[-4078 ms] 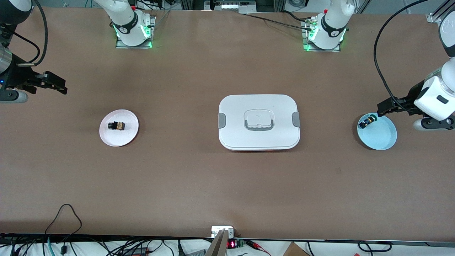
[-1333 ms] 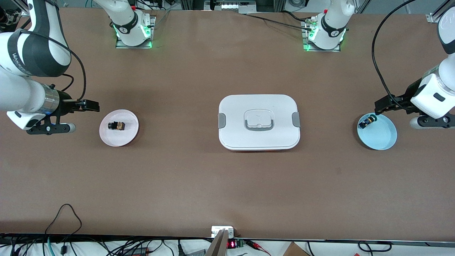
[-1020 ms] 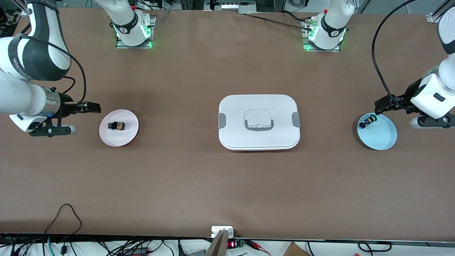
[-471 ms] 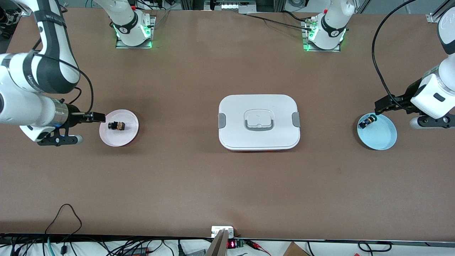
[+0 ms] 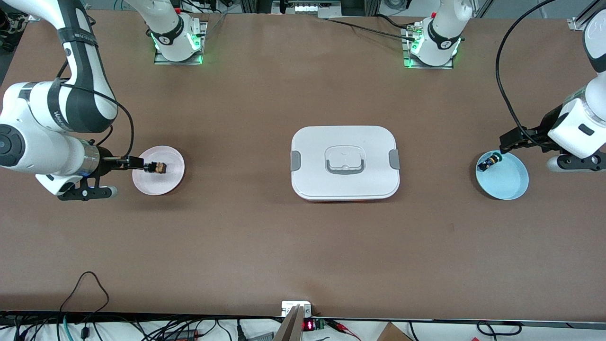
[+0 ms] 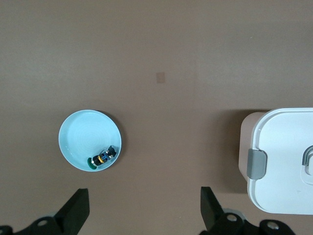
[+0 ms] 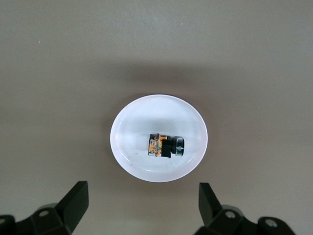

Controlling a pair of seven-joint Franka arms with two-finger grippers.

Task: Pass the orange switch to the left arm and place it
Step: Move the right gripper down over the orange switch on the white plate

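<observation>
The orange switch (image 5: pixel 160 167) (image 7: pixel 165 146), black with an orange-tan part, lies on a small pinkish-white plate (image 5: pixel 163 183) (image 7: pixel 132 127) toward the right arm's end of the table. My right gripper (image 5: pixel 134 163) (image 7: pixel 143 197) hangs open and empty over that plate's rim, above the switch and not touching it. The white box (image 5: pixel 344 142) (image 6: pixel 283 147) with grey latches sits shut mid-table. My left gripper (image 5: pixel 511 142) (image 6: pixel 144 204) waits open and empty above the table, beside a light blue plate (image 5: pixel 510 182) (image 6: pixel 80 132).
On the blue plate lies a small black switch with blue and yellow-green parts (image 5: pixel 488 162) (image 6: pixel 103 156). The arm bases (image 5: pixel 177 40) (image 5: pixel 433 45) stand along the table's edge farthest from the front camera. Cables (image 5: pixel 87 284) run along the edge nearest that camera.
My right arm has swung in from the table's end until its gripper is over the pinkish plate's rim by the orange switch. The left arm has barely moved.
</observation>
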